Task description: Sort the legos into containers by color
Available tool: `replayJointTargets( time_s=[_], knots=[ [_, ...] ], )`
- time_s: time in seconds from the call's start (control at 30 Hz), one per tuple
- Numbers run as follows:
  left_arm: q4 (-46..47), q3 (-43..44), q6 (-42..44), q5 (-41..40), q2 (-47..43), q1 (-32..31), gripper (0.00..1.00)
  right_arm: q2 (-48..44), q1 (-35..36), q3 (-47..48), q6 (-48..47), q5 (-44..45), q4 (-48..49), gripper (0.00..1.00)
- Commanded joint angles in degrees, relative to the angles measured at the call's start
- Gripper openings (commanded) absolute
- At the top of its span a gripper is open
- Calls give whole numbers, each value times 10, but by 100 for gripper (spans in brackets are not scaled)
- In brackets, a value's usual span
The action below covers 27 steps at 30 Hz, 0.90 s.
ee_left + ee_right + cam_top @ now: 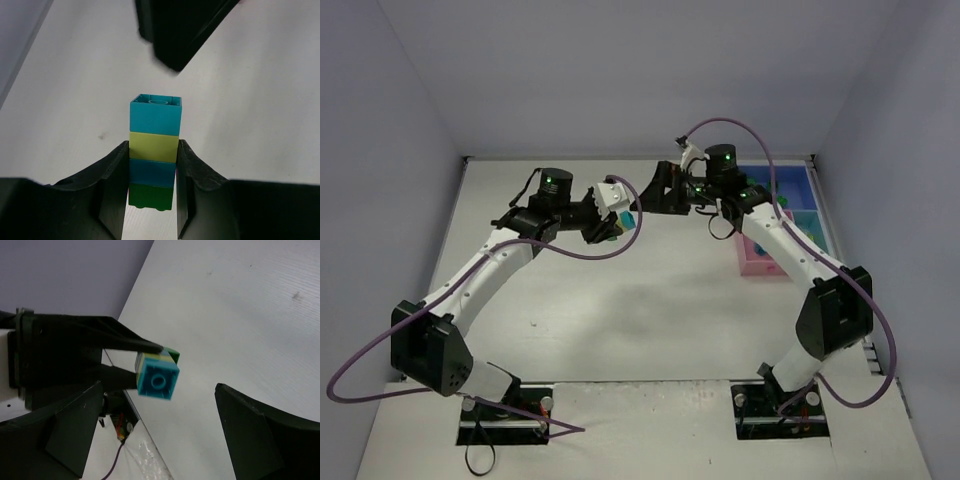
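Observation:
A short stack of legos (155, 131), cyan, yellow-green, cyan and dark green from tip to base, is held above the table with my left gripper (152, 172) shut on its lower bricks. The top view shows the stack's cyan end (627, 217) sticking out toward the right arm. My right gripper (160, 435) is open, its fingers wide apart and facing the stack's cyan end (157, 381), which hangs just ahead of them without touching. The containers sit at the far right: a blue tray (792, 188), a pink tray (757, 262) and a smaller light blue one (808, 222).
The right arm's forearm crosses over the pink tray in the top view. Grey walls close the table at the back, left and right. Purple cables loop from both arms. The right gripper's dark finger (180, 30) shows at the top of the left wrist view.

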Motion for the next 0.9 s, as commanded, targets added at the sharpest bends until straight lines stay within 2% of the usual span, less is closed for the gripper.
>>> replayJointTargets(
  time_s=[0.0,0.3,0.5,0.53,0.6,0.63,0.67,0.73,0.77,0.8,0.87],
  knots=[
    [51,7,15,0,-40,-24,17,11,19,35,29,-23,33,90],
    [56,7,17,-8,-46,-29,17,20,41,33,31,-13,35,70],
    [57,5,18,-10,-43,-30,17,25,46,35,30,-16,35,39],
    [57,4,18,-12,-45,-30,17,26,47,35,31,-19,35,30],
    [56,3,18,-14,-44,-30,17,28,48,34,32,-22,35,19],
    [57,2,18,-16,-45,-30,17,28,48,33,32,-26,35,8],
    [57,0,18,-17,-44,-30,17,26,48,32,32,-26,35,3],
    [54,-4,18,-25,-42,-30,15,24,46,25,30,-27,34,0],
    [53,-11,20,-34,-39,-30,12,18,42,21,31,-27,34,0],
    [51,-15,20,-42,-36,-30,5,13,33,18,32,-27,34,0],
    [47,-32,21,-55,-29,-29,1,2,19,7,32,-31,33,0]
  ],
)
